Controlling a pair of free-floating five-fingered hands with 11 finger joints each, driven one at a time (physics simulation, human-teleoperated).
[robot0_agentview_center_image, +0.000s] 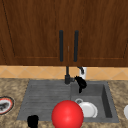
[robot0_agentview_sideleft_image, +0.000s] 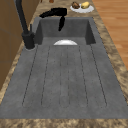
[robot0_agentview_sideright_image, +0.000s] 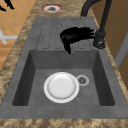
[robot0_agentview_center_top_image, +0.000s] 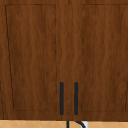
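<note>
Below right hand (robot0_agentview_center_image: 80, 82): round white plate (robot0_agentview_sideright_image: 61, 87).

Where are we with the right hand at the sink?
Done: the right hand is over the basin's back edge beside the faucet. In hand: nothing, one finger points down. Left: the white plate lies untouched on the basin floor. The left hand hangs at the front edge.

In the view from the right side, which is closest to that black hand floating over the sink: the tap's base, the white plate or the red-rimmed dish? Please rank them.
From the right hand:
1. Tap base, right beside its fingertips, on the sink's back edge.
2. White plate, below in the basin, near the drain.
3. Red-rimmed dish, on the far counter beyond the draining board.
</note>
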